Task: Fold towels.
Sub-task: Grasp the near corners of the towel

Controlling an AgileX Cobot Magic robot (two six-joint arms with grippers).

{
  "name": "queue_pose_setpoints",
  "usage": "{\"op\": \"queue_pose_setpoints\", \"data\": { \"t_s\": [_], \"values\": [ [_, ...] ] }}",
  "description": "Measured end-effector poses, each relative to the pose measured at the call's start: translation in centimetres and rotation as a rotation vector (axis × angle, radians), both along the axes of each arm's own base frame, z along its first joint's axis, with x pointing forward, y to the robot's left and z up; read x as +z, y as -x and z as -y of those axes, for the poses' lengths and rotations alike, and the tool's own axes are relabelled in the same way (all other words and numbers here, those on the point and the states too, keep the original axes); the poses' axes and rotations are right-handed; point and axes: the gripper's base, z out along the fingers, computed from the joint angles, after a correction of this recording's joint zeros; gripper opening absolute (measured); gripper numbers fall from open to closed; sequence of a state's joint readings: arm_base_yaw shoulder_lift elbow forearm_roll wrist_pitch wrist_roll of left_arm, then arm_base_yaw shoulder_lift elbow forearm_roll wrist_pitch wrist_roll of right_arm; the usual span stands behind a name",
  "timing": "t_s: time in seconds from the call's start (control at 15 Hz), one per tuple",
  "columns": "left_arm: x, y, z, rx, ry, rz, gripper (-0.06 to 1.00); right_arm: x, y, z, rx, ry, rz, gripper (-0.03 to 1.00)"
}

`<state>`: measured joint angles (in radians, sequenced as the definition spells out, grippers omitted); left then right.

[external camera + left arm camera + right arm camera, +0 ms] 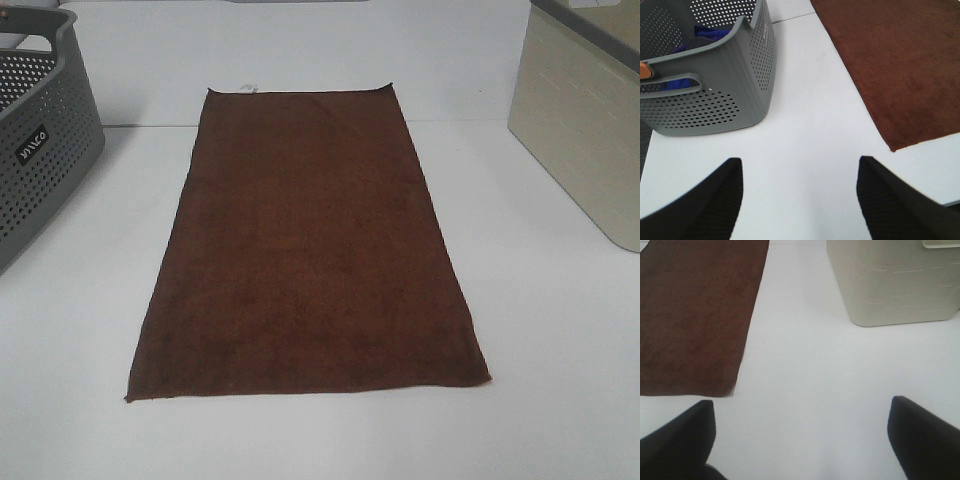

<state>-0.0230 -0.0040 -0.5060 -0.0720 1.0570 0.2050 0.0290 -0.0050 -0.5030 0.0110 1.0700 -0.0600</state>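
Note:
A dark reddish-brown towel [305, 250] lies flat and unfolded in the middle of the white table, long side running away from me, with a small white tag [248, 88] at its far short edge. Neither arm shows in the exterior high view. In the left wrist view my left gripper [800, 170] is open and empty over bare table, apart from the towel's near left corner [900, 75]. In the right wrist view my right gripper [800, 412] is open and empty over bare table, apart from the towel's near right corner [695, 320].
A grey perforated basket [40, 150] stands at the left edge and holds blue cloth [700, 42]. A beige bin [585, 130] stands at the right edge; it also shows in the right wrist view [892, 282]. White table [540, 330] surrounds the towel.

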Motion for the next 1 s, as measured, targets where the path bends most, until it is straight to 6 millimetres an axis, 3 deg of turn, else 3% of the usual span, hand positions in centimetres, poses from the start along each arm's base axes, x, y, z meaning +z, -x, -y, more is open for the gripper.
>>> {"op": "queue_pose_setpoints", "data": {
  "t_s": [1.0],
  "values": [
    [0.00,0.00,0.00,0.000,0.000,0.000,0.63,0.00,0.00,0.00,0.000,0.000,0.000,0.88]
  ]
}}
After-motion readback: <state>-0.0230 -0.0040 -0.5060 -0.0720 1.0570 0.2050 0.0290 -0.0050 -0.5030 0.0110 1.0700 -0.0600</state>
